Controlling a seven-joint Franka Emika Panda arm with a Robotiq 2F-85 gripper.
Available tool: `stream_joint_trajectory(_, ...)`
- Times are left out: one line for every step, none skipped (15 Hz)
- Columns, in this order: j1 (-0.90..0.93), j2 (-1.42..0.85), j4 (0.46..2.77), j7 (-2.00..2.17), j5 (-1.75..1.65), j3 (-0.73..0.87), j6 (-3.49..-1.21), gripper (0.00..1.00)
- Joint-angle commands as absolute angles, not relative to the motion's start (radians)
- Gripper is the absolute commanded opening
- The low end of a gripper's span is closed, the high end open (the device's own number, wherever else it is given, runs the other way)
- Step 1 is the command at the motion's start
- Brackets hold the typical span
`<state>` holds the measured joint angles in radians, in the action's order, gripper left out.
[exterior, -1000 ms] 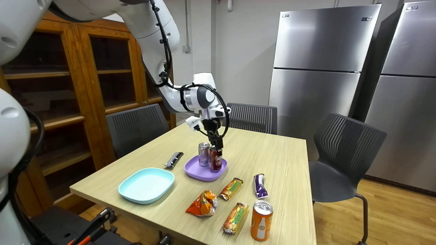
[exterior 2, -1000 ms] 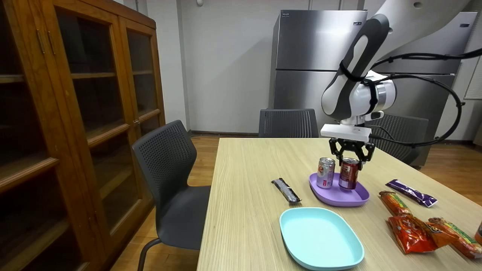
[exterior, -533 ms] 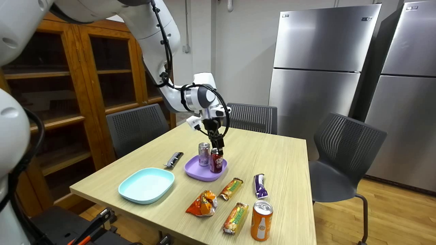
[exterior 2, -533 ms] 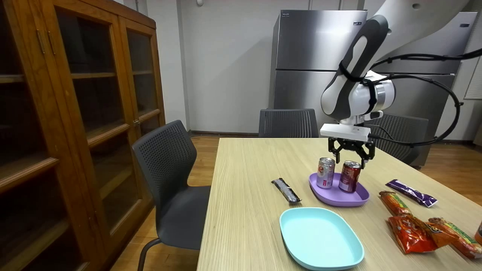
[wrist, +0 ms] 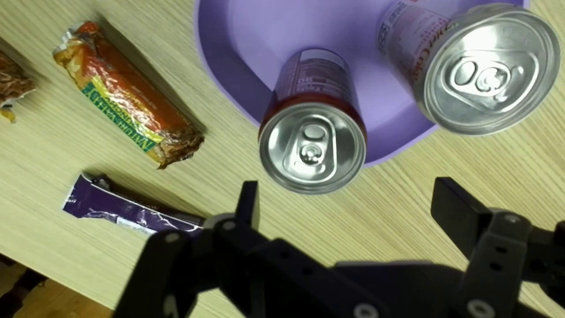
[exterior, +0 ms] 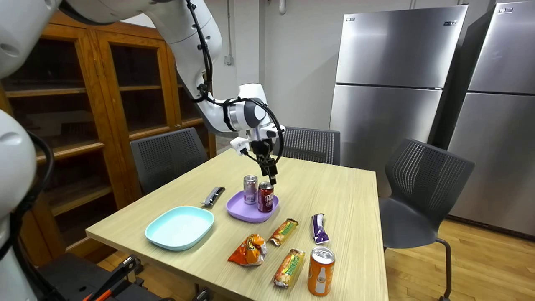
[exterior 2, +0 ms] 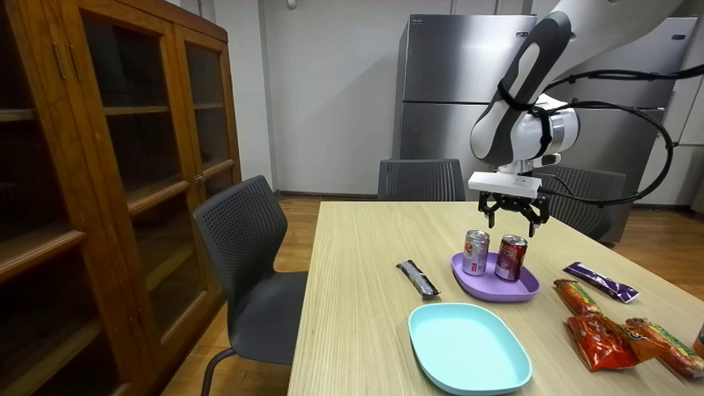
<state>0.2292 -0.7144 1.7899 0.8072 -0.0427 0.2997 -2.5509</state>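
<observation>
My pincer (exterior 2: 511, 227) is spread wide and holds nothing; it hangs just above the red can (wrist: 312, 148), apart from it. That can stands upright in the purple tray (exterior 2: 498, 295), on the right of the silver can (exterior 2: 476, 254) in both exterior views, a narrow gap between them. My wrist view cuts the purple tray off along the top, and my pincer covers one end of the purple bar (wrist: 128, 212). The far granola bar (wrist: 128, 99) shows whole there, while only one end of the near granola bar (wrist: 13, 81) pokes in at the left edge. In an exterior view the bag (exterior 2: 605, 344) hides part of the near granola bar, and the orange can (exterior 2: 700, 342) is a sliver at the right. Left of the purple tray lies the silver bar (exterior: 213, 195), its print too small to read; the blue tray (exterior: 179, 229) sits nearer. Seen edge-on in an exterior view, my fingers (exterior: 273, 179) overlap and blur together. My arm (exterior 2: 594, 44) runs out of view at the top, hiding part of the fridge (exterior 2: 451, 71).
</observation>
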Motion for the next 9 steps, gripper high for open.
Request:
stream_joint_trajectory(0.203,-0.658,1.809,0.816,-0.059,0.287,-2.555,1.0)
stream_joint_trajectory(0.197,-0.647,1.812,0.812,-0.06,0.289,-2.56,1.0)
stream_joint_trajectory(0.193,-0.639,1.814,0.812,-0.063,0.293,-2.564,1.0)
stream_joint_trajectory(0.185,-0.628,1.817,0.81,-0.066,0.297,-2.566,1.0)
stream_joint_trajectory(0.177,-0.62,1.82,0.808,-0.067,0.301,-2.568,1.0)
stream_joint_trajectory(0.17,-0.612,1.822,0.808,-0.07,0.306,-2.568,1.0)
stream_joint_trajectory(0.16,-0.604,1.825,0.801,-0.072,0.309,-2.57,1.0)
stream_joint_trajectory(0.15,-0.598,1.827,0.796,-0.074,0.311,-2.568,1.0)
stream_joint_trajectory(0.138,-0.591,1.829,0.787,-0.075,0.311,-2.565,1.0)
